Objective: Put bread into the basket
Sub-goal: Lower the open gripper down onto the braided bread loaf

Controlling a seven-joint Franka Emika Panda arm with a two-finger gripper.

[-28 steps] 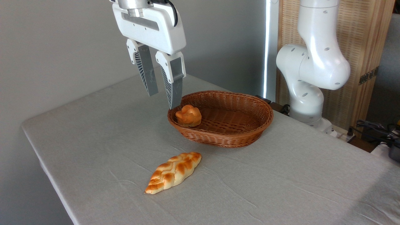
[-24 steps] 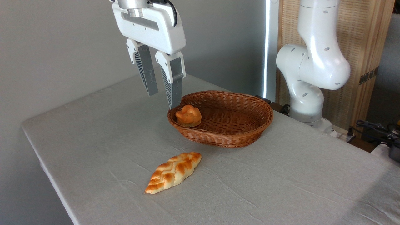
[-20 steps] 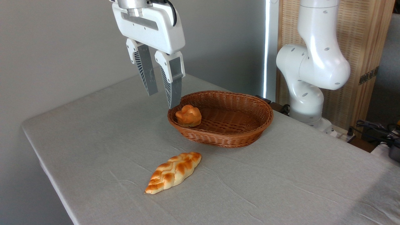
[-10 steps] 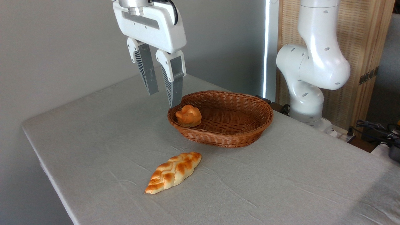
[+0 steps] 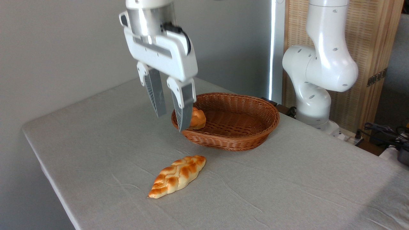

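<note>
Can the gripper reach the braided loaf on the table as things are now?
Probably yes: the open gripper hangs over the basket's left edge, and the braided loaf lies alone on the table.

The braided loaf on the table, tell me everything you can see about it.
The bread is a long plaited loaf with pointed ends, pale golden with orange-brown toasted patches and a slightly glossy crust. It lies flat on the grey tablecloth, angled diagonally, its upper right tip pointing toward the basket but apart from it. Only the cloth touches it; the open gripper hangs over the basket's left edge, clear of it.
</note>
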